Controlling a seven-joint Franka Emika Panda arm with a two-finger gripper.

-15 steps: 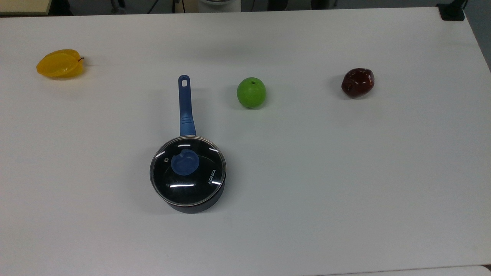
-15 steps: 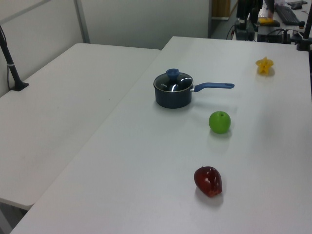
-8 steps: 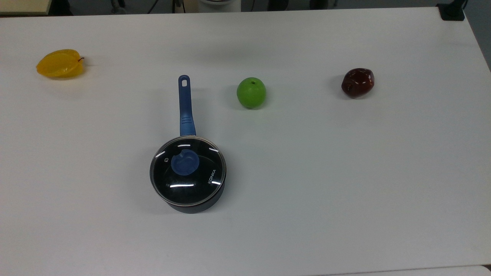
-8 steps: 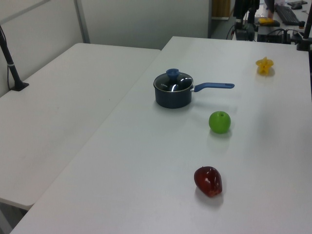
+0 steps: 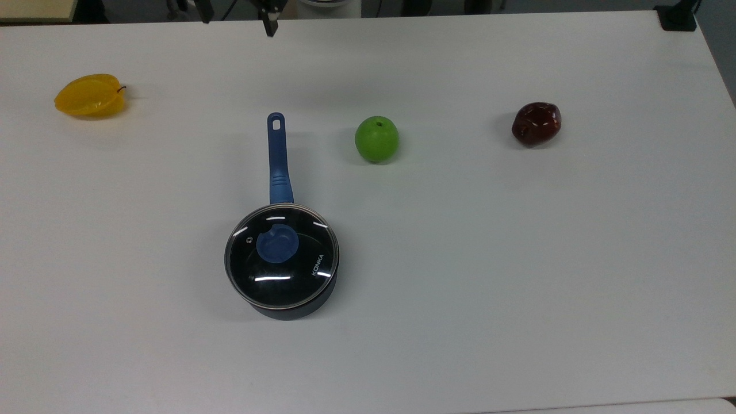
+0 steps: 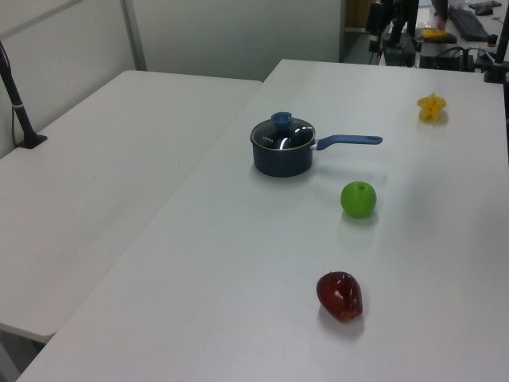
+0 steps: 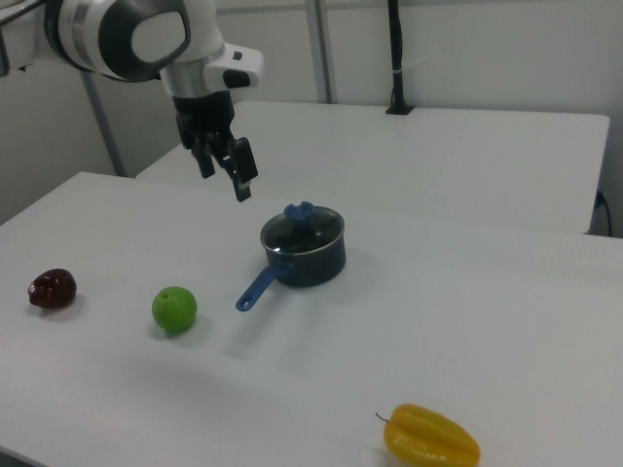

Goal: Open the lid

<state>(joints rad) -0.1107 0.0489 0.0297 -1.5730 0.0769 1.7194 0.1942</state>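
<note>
The lid (image 5: 287,275) is a clear glass disc with a metal rim, a blue knob and white KONKA lettering. It sits flat on the black saucepan (image 5: 293,310), whose long blue handle points toward the top view's upper edge. In the left view the lid (image 6: 288,132) covers the pan (image 6: 282,159) near the table's middle. My gripper (image 5: 238,27) is open at the top view's upper edge, far beyond the handle's end. In the right view the gripper (image 7: 226,185) hangs in the air up and to the left of the lid (image 7: 304,226), holding nothing.
A green apple (image 5: 376,138) lies to the right of the pan handle in the top view. A dark red fruit (image 5: 536,123) lies further right. A yellow starfruit (image 5: 90,95) rests at the far left. The white table (image 5: 517,287) carries them all.
The gripper's two fingers have come into the top view at its upper edge. The pan, the lid and the fruits have not moved.
</note>
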